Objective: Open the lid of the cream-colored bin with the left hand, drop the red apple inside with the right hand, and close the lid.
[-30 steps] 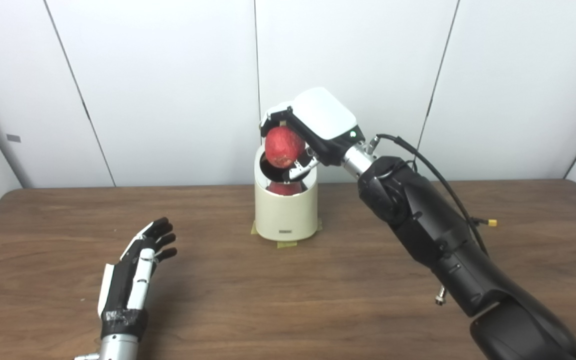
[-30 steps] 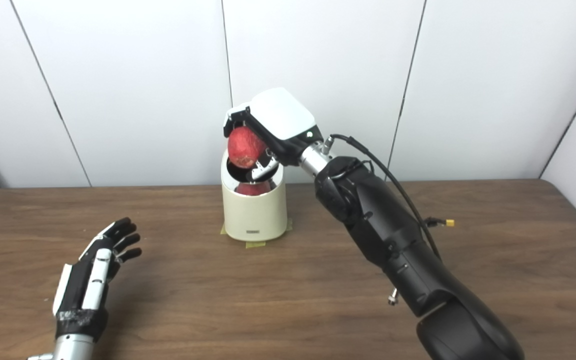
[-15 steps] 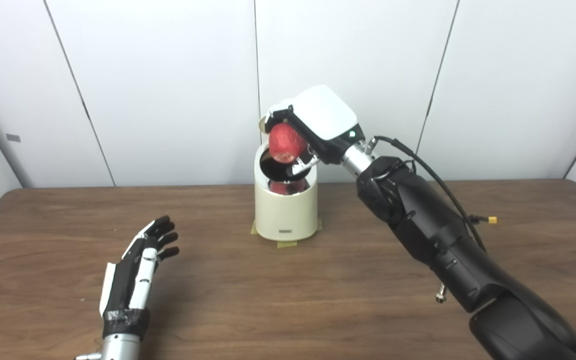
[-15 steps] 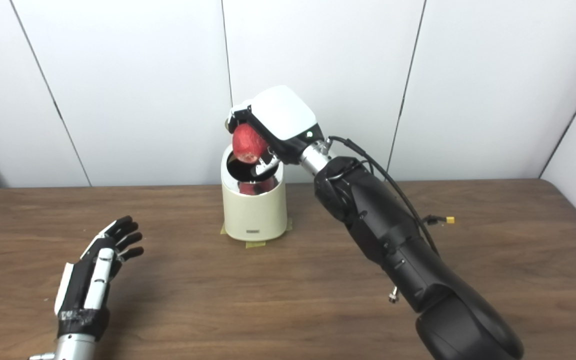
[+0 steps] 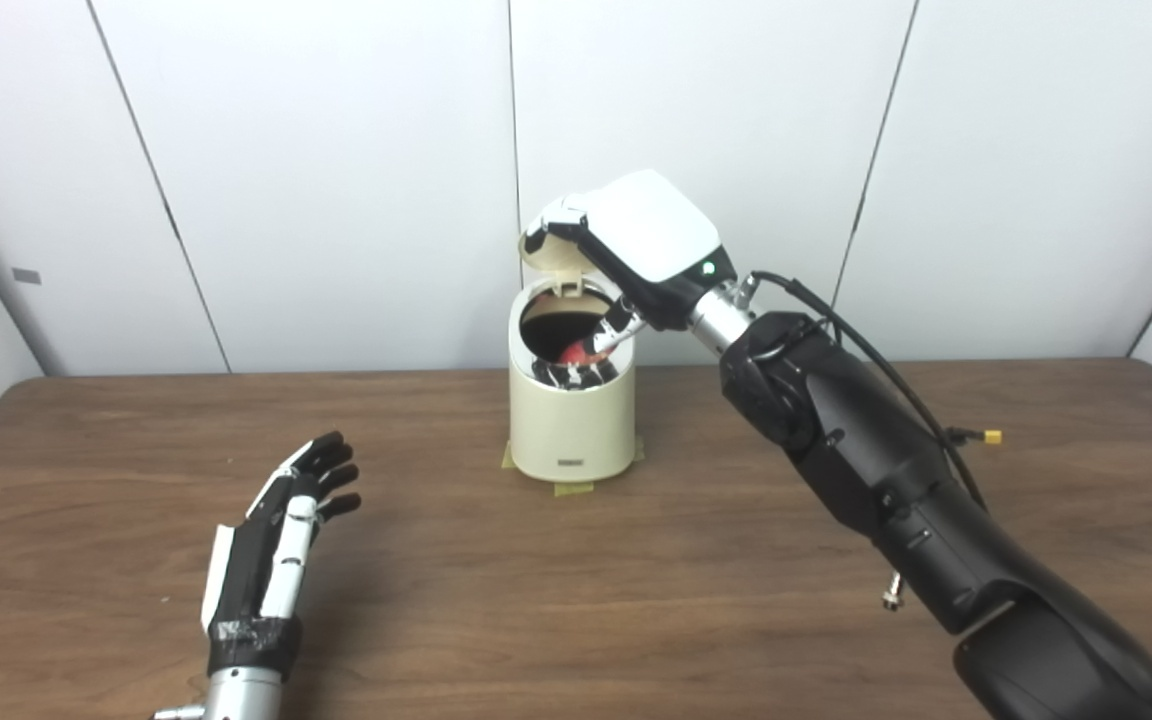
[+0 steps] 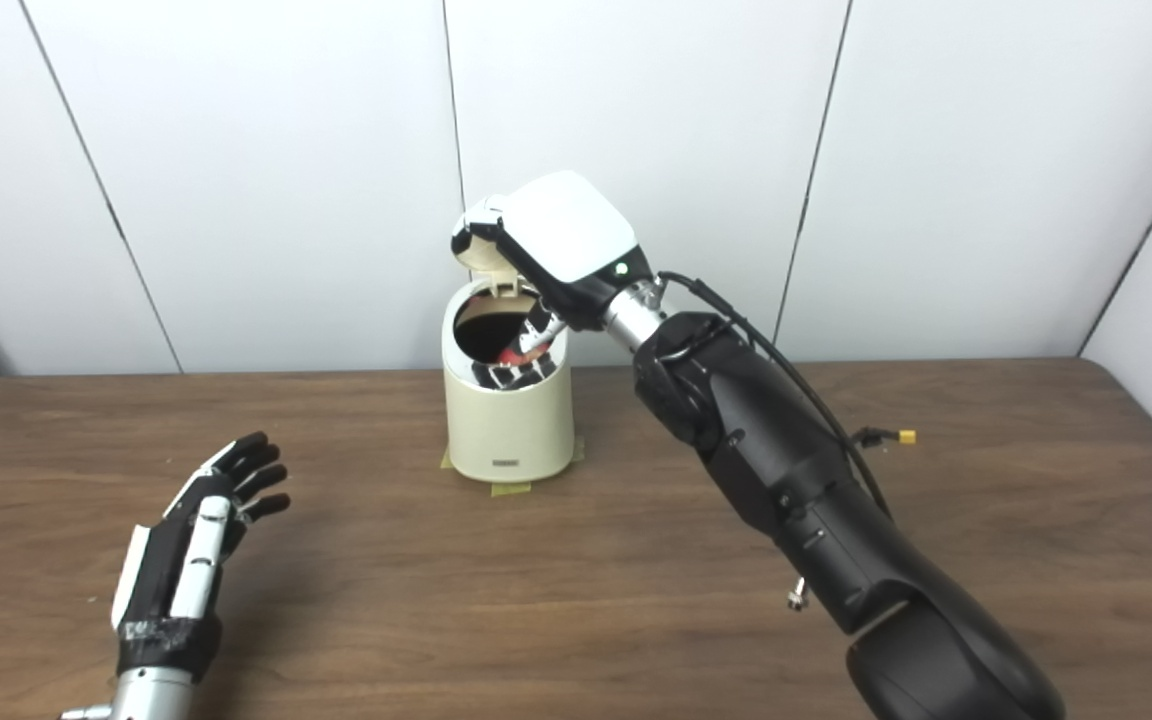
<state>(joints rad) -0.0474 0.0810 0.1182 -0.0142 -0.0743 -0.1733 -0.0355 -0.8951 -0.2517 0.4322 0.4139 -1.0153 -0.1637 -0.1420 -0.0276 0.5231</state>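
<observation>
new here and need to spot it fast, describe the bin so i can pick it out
On the wooden table, look to the far middle by the white wall. The cream-colored bin stands there on yellow tape, a short cylinder, its lid tipped up, under the right hand.

Matt wood-grain table (image 5: 576, 590); smooth cream bin (image 5: 572, 425), seemingly plastic.

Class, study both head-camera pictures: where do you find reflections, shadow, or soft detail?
Left eye view: the bin has a shiny inner wall that mirrors the right hand's fingers; its mouth is dark. Right eye view: a soft shadow lies on the table beside the left hand; lighting is even, with no harsh glare.
</observation>
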